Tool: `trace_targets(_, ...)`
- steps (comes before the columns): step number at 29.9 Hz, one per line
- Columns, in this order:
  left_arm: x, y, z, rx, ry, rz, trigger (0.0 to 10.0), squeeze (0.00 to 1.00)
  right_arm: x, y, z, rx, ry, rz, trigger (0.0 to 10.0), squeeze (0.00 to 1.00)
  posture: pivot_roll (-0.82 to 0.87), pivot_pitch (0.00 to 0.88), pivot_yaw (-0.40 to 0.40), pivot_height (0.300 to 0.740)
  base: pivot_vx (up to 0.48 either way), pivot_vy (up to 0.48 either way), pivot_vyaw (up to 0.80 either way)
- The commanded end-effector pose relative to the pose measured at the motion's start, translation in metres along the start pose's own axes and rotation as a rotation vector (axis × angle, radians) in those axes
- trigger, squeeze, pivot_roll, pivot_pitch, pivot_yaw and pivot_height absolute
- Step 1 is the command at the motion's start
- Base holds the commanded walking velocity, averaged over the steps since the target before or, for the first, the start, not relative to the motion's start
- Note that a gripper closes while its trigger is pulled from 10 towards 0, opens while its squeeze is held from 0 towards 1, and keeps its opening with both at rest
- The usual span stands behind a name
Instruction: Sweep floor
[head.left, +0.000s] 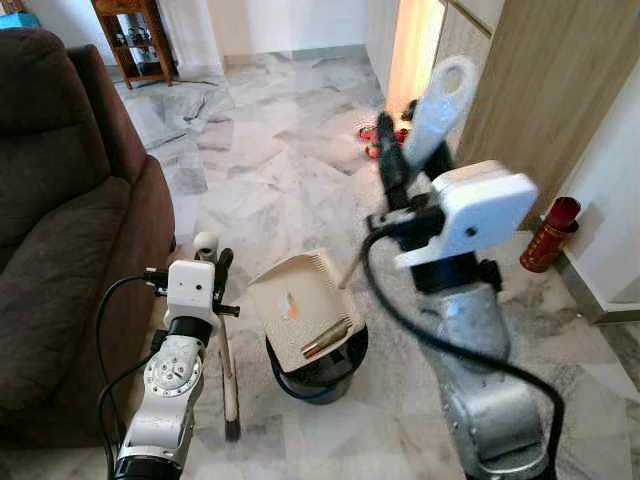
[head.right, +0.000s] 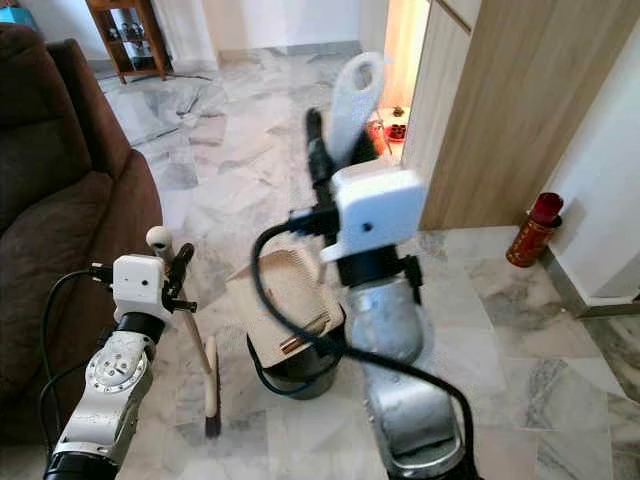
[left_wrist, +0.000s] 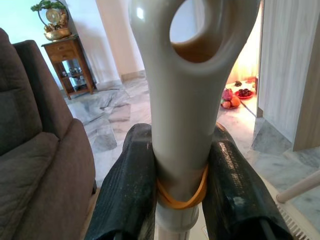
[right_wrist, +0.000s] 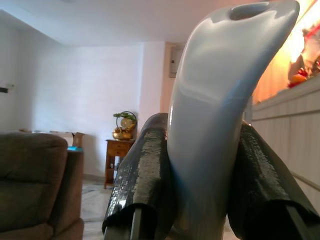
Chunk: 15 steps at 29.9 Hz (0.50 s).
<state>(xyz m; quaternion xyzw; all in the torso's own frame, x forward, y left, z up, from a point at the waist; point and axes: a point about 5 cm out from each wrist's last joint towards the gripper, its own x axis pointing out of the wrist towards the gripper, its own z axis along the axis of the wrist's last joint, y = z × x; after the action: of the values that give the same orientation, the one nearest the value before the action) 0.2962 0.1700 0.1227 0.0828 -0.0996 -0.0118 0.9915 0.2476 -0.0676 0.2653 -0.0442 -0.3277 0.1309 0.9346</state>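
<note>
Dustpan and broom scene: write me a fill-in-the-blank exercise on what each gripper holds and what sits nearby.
1. The left gripper is shut on the handle of the ____, whose bristles rest on the marble floor.
2. The right gripper clamps the long handle of the ____, tilted over a dark bin.
3. To the robot's left stands a brown ____.
4. By the wall on the robot's right stands a ____ cylinder.

Missing words: broom; dustpan; sofa; red
</note>
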Motion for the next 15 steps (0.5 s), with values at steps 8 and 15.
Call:
trace_targets(8,0.001,-0.002,0.01,0.023,-0.065,-0.024,10.0,0.0,-0.002,0.016,0.019,-0.063,-0.141,0.056,10.0,0.0,0.08,0.092,0.054,0.74,0.0,0.0,0.0)
trace_targets(15,0.001,-0.002,0.01,0.024,-0.067,-0.029,10.0,0.0,-0.005,0.025,0.021,-0.126,-0.181,0.115,10.0,0.0,0.08,0.09,0.055,0.74,0.0,0.0,0.0)
